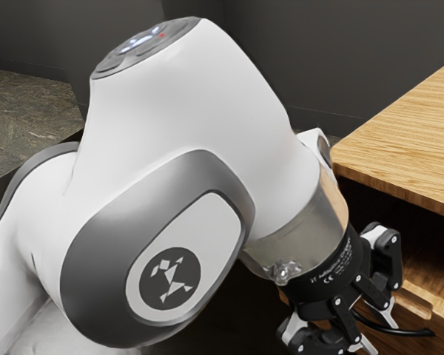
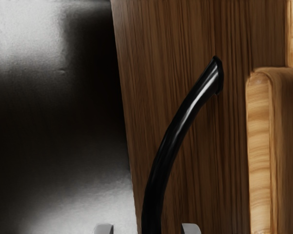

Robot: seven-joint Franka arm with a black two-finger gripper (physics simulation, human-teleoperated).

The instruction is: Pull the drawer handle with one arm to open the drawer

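At the exterior view's five o'clock, the gripper (image 2: 147,230) stands open, its fingertips (image 2: 103,228) on either side of the black drawer handle (image 2: 168,146), a gap each way, touching nothing. The handle curves off the dark wooden drawer front (image 2: 185,39). Past one fingertip the front ends at a straight edge with dark open room; past the other, a paler cabinet frame (image 2: 261,156) crowds close. The cabinet top (image 1: 407,140) sits at two o'clock.
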